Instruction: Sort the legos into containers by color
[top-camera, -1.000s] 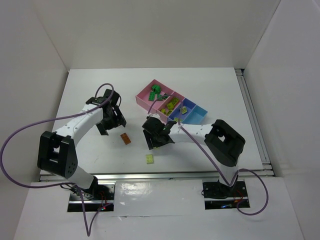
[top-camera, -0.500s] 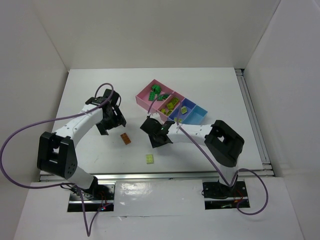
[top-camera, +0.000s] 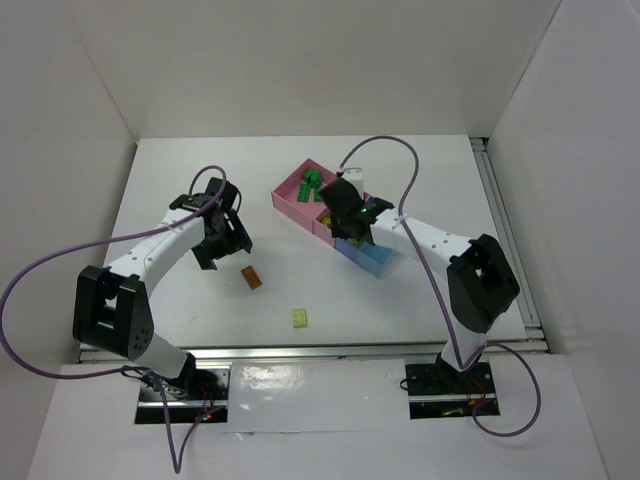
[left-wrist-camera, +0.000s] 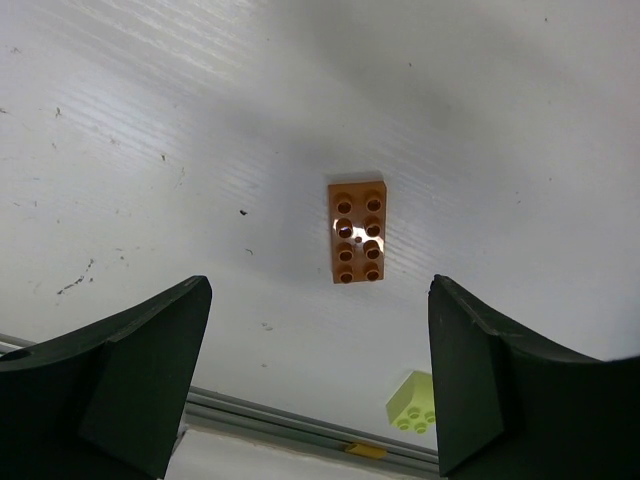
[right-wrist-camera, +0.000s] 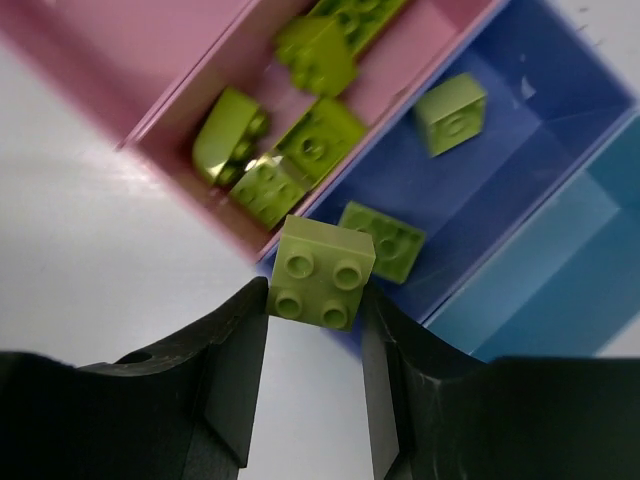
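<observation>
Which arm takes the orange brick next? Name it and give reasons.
Left. The left jaws stand open facing the orange brick; the right jaws are shut on a lime brick over the bins.

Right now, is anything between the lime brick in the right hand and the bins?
Nothing visible. The right hand holds the lime brick over the wall shared by the pink bin and the periwinkle bin; both are open, with only loose lime bricks inside.

Bright, even overhead light, soft shadows, mild right-wrist blur.
</observation>
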